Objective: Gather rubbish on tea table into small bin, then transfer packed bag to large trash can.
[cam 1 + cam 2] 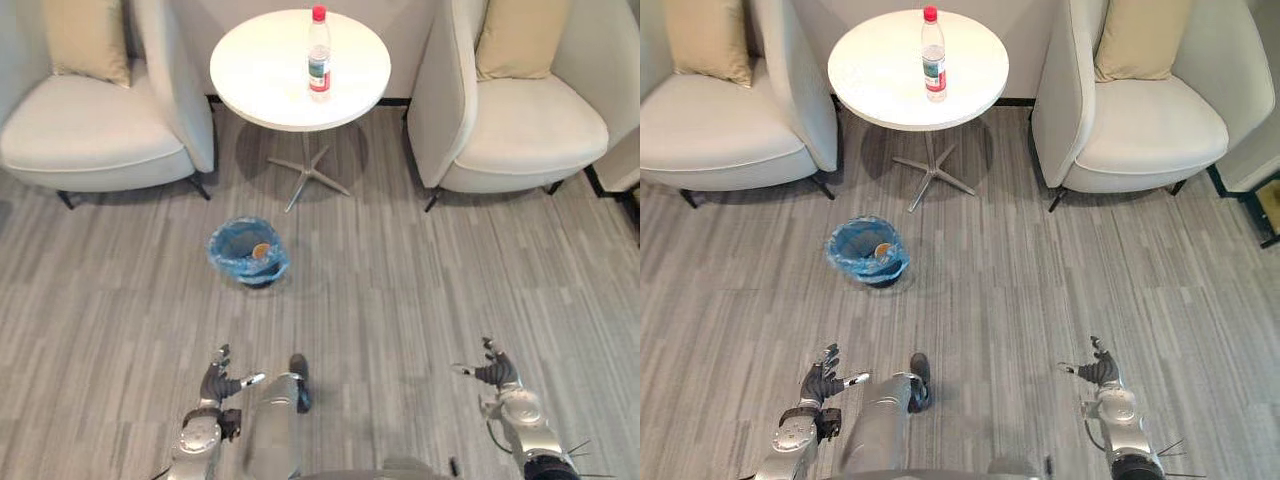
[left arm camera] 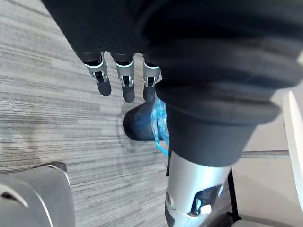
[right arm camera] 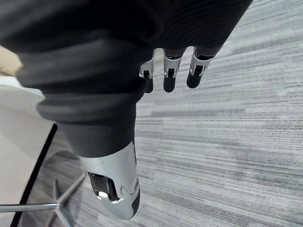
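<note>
Left eye view first: the round white desk [image 1: 262,85] stands at the far side between two pale armchairs, one on the left [image 1: 95,135] and one on the right [image 1: 525,130]. On the desk, toward its near side and a little right of the middle, a clear red-capped water bottle [image 1: 319,55] stands upright. Nearer, on the grey floor [image 1: 400,300], just this side of the desk's foot and a little to the left, sits the small bin [image 1: 247,268]. It's lined with a blue bag [image 1: 225,245], and a small orange-brown scrap [image 1: 260,251] lies inside. Now the hands: the left hand [image 1: 218,380] hangs low at the near left, fingers loose and spread, thumb out, holding nothing. The small bin is well apart from it, farther off. The right hand [image 1: 493,372] hangs at the near right, likewise loose and empty. Left wrist view has straight dark-tipped fingers [image 2: 103,80] over the floor with the small bin past them. Right wrist view shows much the same, that hand's fingers straight over the floor.
</note>
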Available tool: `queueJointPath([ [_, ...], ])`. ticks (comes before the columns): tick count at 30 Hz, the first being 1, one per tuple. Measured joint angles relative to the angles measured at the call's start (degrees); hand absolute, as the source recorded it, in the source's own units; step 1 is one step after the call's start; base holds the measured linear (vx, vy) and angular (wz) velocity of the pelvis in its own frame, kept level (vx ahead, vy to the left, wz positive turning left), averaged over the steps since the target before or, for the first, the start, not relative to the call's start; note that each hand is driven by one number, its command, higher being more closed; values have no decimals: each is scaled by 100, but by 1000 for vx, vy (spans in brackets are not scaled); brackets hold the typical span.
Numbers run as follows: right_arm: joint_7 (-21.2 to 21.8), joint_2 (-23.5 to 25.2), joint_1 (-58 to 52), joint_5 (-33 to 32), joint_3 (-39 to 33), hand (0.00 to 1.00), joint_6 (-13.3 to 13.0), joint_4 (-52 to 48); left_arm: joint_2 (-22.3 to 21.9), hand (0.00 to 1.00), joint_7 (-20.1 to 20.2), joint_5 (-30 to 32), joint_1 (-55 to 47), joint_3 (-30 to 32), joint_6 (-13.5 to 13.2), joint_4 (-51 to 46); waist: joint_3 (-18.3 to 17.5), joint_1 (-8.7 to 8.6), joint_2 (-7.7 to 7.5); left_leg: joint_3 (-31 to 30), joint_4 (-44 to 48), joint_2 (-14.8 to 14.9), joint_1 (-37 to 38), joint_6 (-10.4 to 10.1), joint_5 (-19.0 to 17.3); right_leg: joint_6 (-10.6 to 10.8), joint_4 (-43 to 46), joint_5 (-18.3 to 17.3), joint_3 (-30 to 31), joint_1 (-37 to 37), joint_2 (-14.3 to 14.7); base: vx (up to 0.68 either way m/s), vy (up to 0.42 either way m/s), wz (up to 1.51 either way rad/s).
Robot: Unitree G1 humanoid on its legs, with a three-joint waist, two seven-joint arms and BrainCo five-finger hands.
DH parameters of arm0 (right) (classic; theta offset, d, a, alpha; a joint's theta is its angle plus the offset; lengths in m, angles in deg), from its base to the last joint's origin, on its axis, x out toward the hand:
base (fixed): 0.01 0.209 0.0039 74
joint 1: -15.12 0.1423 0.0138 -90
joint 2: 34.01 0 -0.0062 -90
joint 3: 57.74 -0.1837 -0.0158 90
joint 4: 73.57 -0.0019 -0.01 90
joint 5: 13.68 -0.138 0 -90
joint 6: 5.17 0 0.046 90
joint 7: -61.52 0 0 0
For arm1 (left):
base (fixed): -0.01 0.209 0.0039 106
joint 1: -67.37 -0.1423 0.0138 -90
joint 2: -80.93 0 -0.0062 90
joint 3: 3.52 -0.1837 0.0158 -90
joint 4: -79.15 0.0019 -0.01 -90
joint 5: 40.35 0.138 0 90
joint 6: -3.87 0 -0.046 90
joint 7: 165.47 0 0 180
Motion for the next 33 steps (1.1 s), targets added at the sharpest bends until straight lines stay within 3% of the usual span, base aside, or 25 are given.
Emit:
queueJointPath([
  [2,0,3,-41,1,93,0,-33,-156,14,0,-63,-63,29,-17,-25,-17,-20,-49,116,-198,-376,-1,502,-74,-43,-276,-550,-150,-371,-378,-3,541,-11,60],
  [3,-1,1,-64,0,89,0,-58,-249,19,0,-66,-71,75,-12,-55,-34,-31,-153,193,-449,-609,7,752,-102,-44,-365,-1320,-195,-642,-657,4,695,-112,108],
  [5,0,-33,-70,-3,77,0,-55,-277,17,0,-64,-73,257,-12,-55,-20,7,-222,238,-713,-800,74,1008,-186,-65,-372,-2887,-12,-611,-992,106,620,-182,109],
  [6,-1,-40,-69,-5,62,0,-50,-277,23,0,-65,-74,321,-12,-56,-16,15,-291,243,-904,-809,149,1096,-352,-161,-338,-3981,429,-351,-1119,213,545,-264,110],
  [7,-2,-39,-109,-5,49,0,-44,-279,22,0,-63,-71,378,-16,-55,50,24,-309,228,-976,-802,231,1256,-582,-306,-286,-4616,1197,-44,-1146,335,546,-286,107],
  [8,1,-36,-172,-4,49,0,-41,-281,18,0,-64,-68,380,-17,-55,72,19,-306,211,-998,-801,275,1360,-688,-374,-242,-4710,1628,103,-1080,399,571,-332,76],
  [9,1,-75,-188,-1,31,0,-31,-284,-53,0,-67,-65,382,-17,-54,138,35,-296,305,-1041,-764,423,1499,-827,-461,-476,-4552,1833,185,-992,531,561,-334,32],
  [11,0,-28,-170,-1,-98,0,-40,-532,-73,0,-56,-54,279,-23,-56,192,6,-301,366,-1031,-266,663,1408,-1091,-304,-716,-3872,1284,64,-1073,615,513,-333,22],
  [13,0,-48,-178,-3,-88,0,-33,-633,-152,0,-50,-54,256,-25,-50,227,49,-288,426,-1008,1221,955,877,-1331,93,-917,-3882,1060,-40,-675,806,497,-336,13],
  [14,-2,-22,-201,-6,-76,0,-32,-668,-191,0,-46,-55,224,-51,-50,228,74,-257,419,-869,2041,1169,616,-1259,58,-972,-4150,1019,-50,-250,957,441,-252,-7],
  [16,-16,9,-282,-10,-95,0,-38,-832,-209,0,-37,-57,220,-190,-52,226,122,-169,353,-565,2427,1239,366,-1081,-127,-1019,-4516,990,-34,299,1008,388,-165,-16],
  [18,-22,1,-285,-13,-158,0,-74,-914,-276,0,-37,-56,220,-236,-54,215,121,-135,347,-354,1845,1147,107,-1043,-236,-1017,-4709,992,17,548,1006,310,-69,-24],
  [20,-37,3,-250,-16,-206,0,-63,-914,-311,0,-37,-55,215,-235,-53,216,129,-136,420,-281,663,954,6,-1080,-169,-1007,-4813,996,51,661,1006,270,64,-23],
  [21,-56,-18,-253,-15,-211,0,-63,-925,-343,0,-37,-55,183,-233,-53,215,97,-141,557,-298,-419,825,68,-1071,517,-887,-4860,975,119,734,1098,249,134,-39],
  [22,-78,27,-257,-12,-212,0,-42,-900,-347,0,-43,-54,178,-212,-50,254,120,-110,552,-272,-557,784,100,-787,942,-722,-4842,848,270,774,1157,226,107,-40],
  [26,-163,52,-169,5,-188,0,-71,-1162,-356,0,-43,-52,124,-167,-50,297,88,-130,368,-55,-718,409,300,-621,703,-404,-4186,431,562,469,682,159,102,-25],
  [27,-166,63,-117,33,-122,0,-71,-1297,-360,0,-44,-53,55,-167,-48,311,102,-122,333,80,-675,328,405,-568,458,-225,-3741,317,708,324,560,67,112,-42],
  [29,-178,136,-83,41,-53,0,-79,-1547,-323,0,-46,-51,-64,-193,-47,338,100,-178,334,93,-690,244,624,-525,312,-120,-2964,360,752,103,399,87,80,-16],
  [30,-176,207,-116,44,-36,0,-99,-1698,-260,0,-48,-50,-94,-227,-48,337,79,-228,329,1,-709,245,754,-486,260,-157,-2678,343,763,-12,366,97,18,17],
  [33,-188,193,-107,54,98,0,-283,-2075,-198,0,-52,-50,-111,-224,-60,350,20,-277,254,-195,-774,246,755,-498,255,-308,-3336,263,835,-233,420,134,-44,36],
])
